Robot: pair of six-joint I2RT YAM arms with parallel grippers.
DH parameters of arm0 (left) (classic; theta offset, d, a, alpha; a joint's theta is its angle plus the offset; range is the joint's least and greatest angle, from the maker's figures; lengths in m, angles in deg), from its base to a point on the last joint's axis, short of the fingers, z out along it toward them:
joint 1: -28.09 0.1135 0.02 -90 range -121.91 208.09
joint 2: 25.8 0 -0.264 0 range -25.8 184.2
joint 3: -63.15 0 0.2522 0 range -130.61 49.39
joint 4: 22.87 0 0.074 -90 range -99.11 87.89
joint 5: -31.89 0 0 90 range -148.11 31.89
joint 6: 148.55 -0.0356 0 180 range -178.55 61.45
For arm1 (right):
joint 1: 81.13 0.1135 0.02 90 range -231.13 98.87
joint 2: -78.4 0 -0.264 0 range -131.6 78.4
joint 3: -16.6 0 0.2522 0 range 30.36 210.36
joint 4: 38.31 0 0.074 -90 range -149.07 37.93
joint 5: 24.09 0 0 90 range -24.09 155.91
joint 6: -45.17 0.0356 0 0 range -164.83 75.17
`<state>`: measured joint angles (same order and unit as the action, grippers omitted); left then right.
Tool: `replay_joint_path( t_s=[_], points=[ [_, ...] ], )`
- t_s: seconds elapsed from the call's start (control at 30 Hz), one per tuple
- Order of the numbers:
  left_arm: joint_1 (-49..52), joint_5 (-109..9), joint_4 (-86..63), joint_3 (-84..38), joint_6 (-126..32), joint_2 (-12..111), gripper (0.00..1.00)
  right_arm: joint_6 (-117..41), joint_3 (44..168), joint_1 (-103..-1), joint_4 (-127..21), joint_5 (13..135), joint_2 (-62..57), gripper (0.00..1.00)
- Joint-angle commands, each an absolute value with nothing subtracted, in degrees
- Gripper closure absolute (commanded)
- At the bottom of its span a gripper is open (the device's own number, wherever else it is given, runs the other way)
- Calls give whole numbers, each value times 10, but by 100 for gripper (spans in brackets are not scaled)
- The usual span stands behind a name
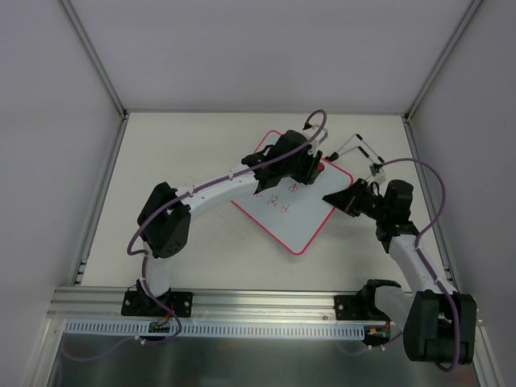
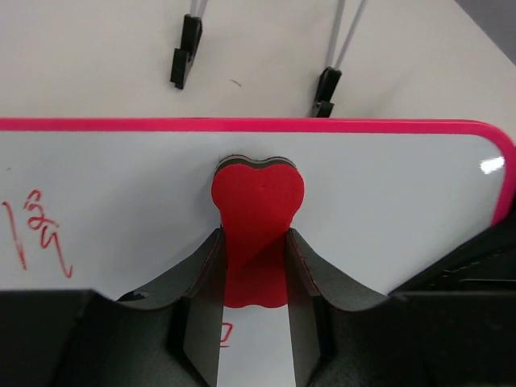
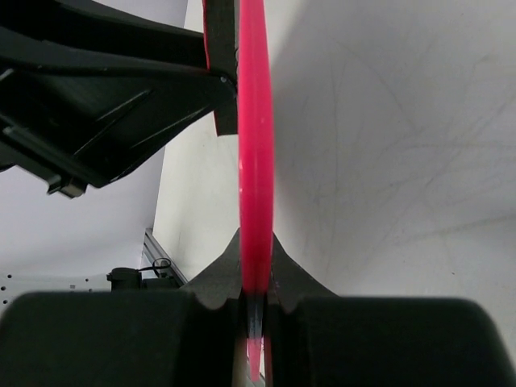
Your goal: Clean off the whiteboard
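Observation:
The whiteboard [image 1: 300,227] lies tilted on the table, white with a pink-red frame and red handwriting [image 1: 279,201] near its middle. My left gripper [image 1: 311,170] is over the board's far corner, shut on a small red eraser [image 2: 258,205] that rests flat on the board [image 2: 387,201] close to its far edge. Handwriting [image 2: 36,234] shows left of the eraser. My right gripper [image 1: 333,197] is shut on the board's right edge; the right wrist view shows the pink frame [image 3: 254,161] edge-on between the jaws of my right gripper [image 3: 256,284].
Two black clips [image 2: 185,52] [image 2: 326,93] on thin white stalks lie on the table just beyond the board's far edge. White walls with metal rails [image 1: 97,210] enclose the table. The left arm [image 3: 105,105] looms close to the right wrist.

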<state>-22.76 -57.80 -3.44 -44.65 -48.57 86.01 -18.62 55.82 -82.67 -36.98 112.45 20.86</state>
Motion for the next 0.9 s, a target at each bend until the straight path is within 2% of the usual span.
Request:
replay_joint_path(
  t_s=[0.0,0.27,0.87],
  points=[
    [-252,-541,25,-472,-490,887,100,-282,600,-798,-356,1156,241,100],
    [-219,-597,46,-456,-490,879,100,-282,602,-796,-366,1157,251,100],
    [-66,-561,43,-479,-494,926,100,-260,608,-797,-365,1193,279,100]
  ],
)
